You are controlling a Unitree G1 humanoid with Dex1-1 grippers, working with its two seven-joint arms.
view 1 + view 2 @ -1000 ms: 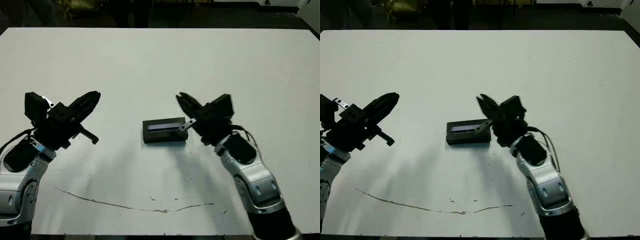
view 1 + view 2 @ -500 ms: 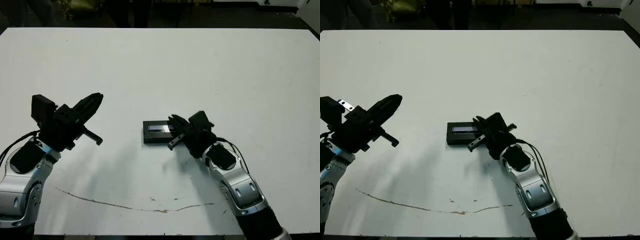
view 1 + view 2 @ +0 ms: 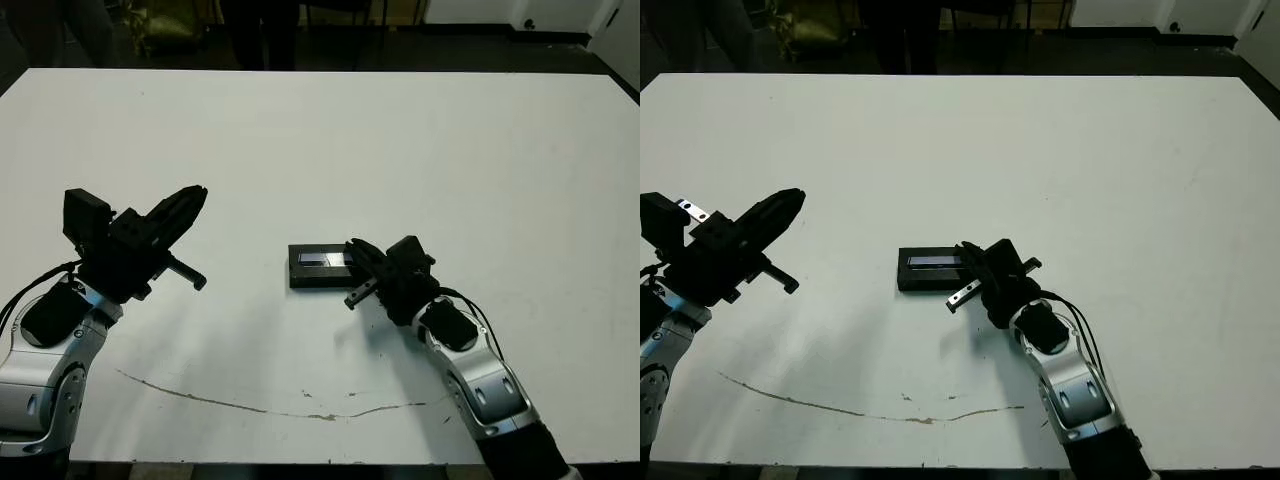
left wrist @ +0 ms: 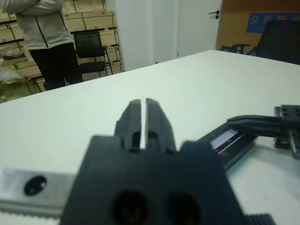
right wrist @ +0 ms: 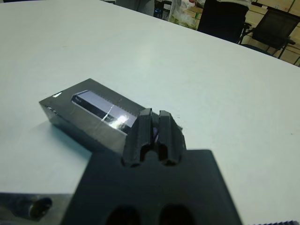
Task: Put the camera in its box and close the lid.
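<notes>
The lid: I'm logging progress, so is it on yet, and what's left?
It looks on: the lid with its silvery strip sits flush over the box, and no camera shows, so it is presumably inside. The right hand, fingers together, is at the lid's right end, seemingly pressing it. The left hand hangs shut, away from the box. Probably only a final press and withdrawal remain.

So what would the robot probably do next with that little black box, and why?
Probably press its right gripper gently down on the lid. The lid, with its silvery strip, already sits on the box, and the shut fingers rest at its near end, so one light push would seat it. The left gripper hangs apart.
</notes>
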